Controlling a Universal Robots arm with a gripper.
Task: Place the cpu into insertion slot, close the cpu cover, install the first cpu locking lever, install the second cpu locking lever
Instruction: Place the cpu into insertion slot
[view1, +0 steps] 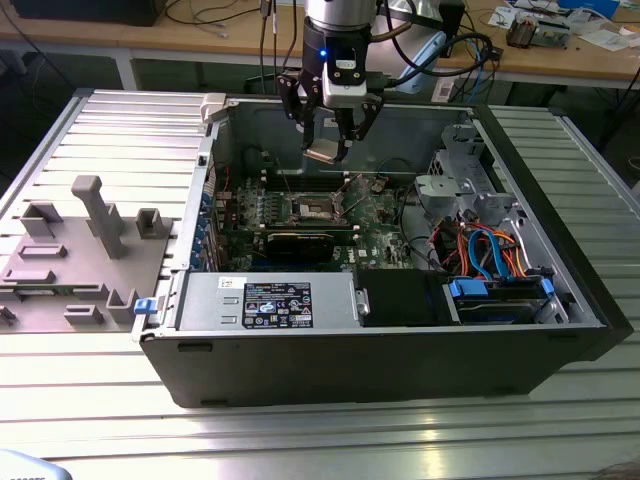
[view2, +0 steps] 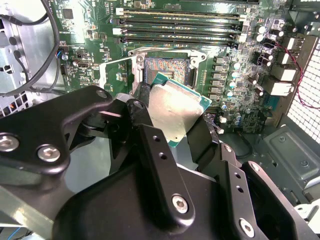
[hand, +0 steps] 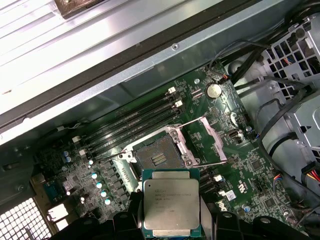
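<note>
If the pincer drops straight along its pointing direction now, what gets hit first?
Probably the dark square metal-rimmed insertion slot, open ahead of the held silver-topped square cpu; depth unclear, maybe its rim.

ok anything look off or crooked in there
Nothing looks damaged or spilled. One odd thing: the cpu, clamped in the gripper above the board, sits rotated relative to the insertion slot in the first wrist view, so their edges don't line up. The cpu cover stands open.
</note>
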